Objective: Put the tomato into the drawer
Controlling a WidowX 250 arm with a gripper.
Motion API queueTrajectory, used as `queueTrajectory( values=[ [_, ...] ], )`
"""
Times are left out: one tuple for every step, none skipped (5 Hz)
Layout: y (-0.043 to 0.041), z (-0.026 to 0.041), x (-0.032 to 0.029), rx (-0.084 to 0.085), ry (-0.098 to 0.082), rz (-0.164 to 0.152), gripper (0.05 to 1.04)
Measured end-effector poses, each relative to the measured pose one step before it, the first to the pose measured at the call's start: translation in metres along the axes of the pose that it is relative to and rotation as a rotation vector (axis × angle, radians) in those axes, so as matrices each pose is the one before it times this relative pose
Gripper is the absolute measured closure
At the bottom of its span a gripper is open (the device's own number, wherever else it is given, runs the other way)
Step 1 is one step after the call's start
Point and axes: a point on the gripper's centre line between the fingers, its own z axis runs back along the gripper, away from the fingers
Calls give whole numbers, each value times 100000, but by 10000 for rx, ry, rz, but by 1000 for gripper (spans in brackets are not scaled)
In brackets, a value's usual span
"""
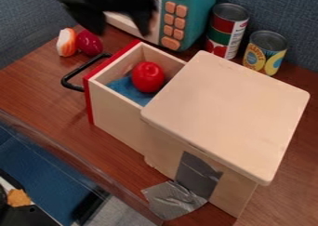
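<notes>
Gripper released, its fingers spread; tomato inside the open drawer.
Far left on the tabletop, an orange-and-white toy food piece sits beside a dark red rounded one; next come the drawer's black handle and red front, with the gripper hanging near the top edge of the view. The tomato rests on blue cloth, near the wooden cabinet, which has silver tape low on its side. Behind stand a teal toy microwave, a red-and-green can and a shorter yellow-and-blue can.
</notes>
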Motion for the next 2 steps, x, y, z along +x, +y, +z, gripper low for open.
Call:
queueTrajectory(
  values=[
    [3264,2066,52,-15,168,-1216,83],
    [2164,635,-920,118,1117,-1566,83]
  ],
)
